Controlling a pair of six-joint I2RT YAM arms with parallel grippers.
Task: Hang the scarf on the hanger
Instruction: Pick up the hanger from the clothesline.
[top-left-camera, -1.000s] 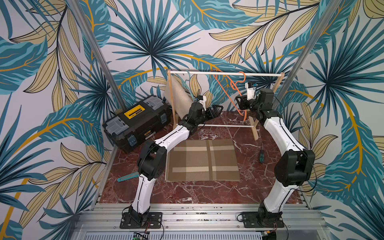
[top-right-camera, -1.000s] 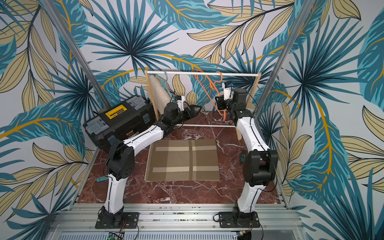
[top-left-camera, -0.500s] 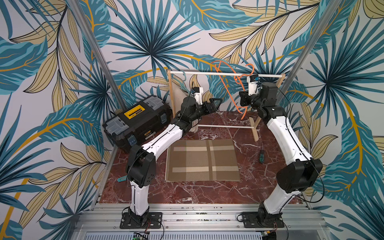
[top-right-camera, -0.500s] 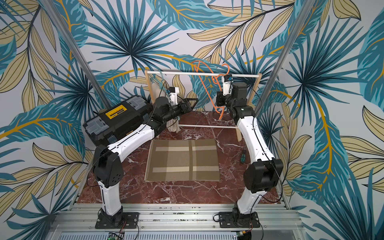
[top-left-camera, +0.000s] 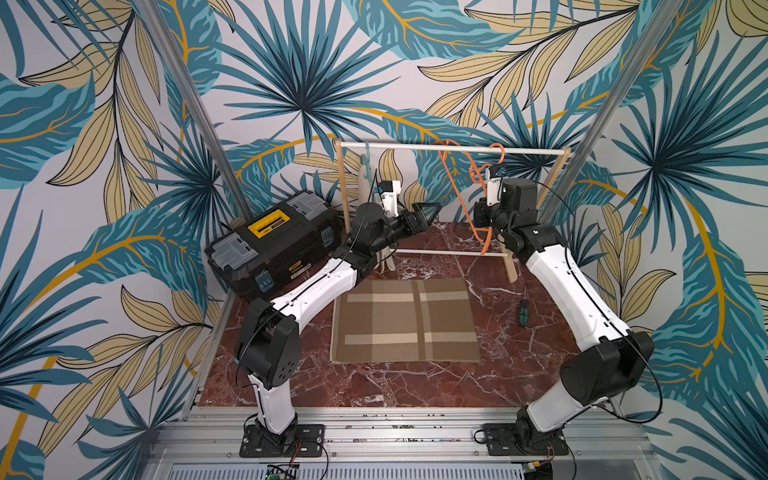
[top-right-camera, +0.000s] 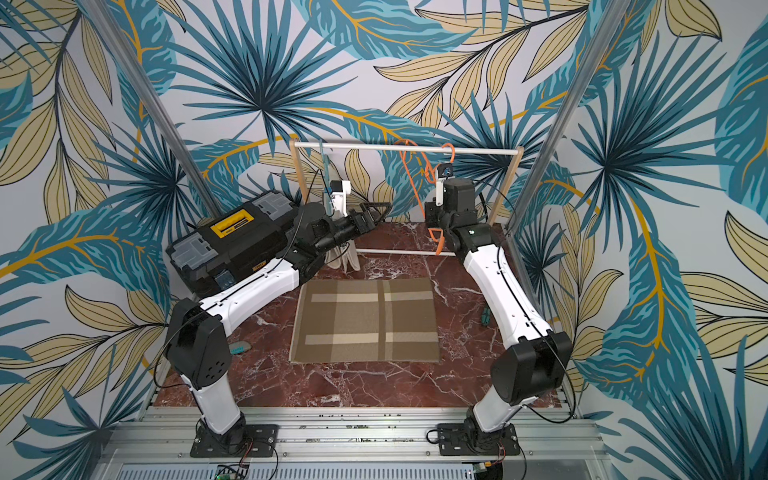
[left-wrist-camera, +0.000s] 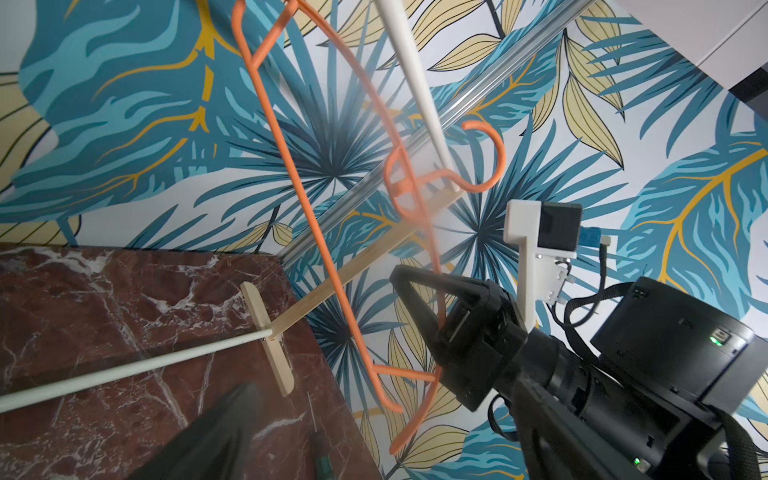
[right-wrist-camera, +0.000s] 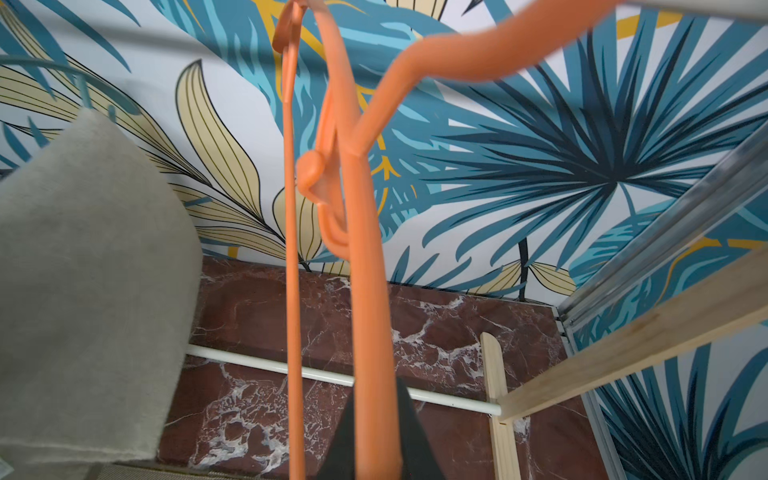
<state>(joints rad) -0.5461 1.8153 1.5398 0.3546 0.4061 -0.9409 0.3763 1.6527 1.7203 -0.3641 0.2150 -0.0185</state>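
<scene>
While the right end effector pinches the orange hanger up by the rack in both top views, the left end effector is spread wide just beside it, holding nothing. The plaid scarf lies folded on the worktop well below both, with a toolbox out past the left one.

Left wrist view: the hanger frame stands between the two end effectors, hook at the rail. Can't tell if it's seated.

Right wrist view: fingers are clamped on the hanger's arm, and a beige cloth hangs nearby.

tropical leaf wallpaper, red marble tabletop, slanted aluminium posts
</scene>
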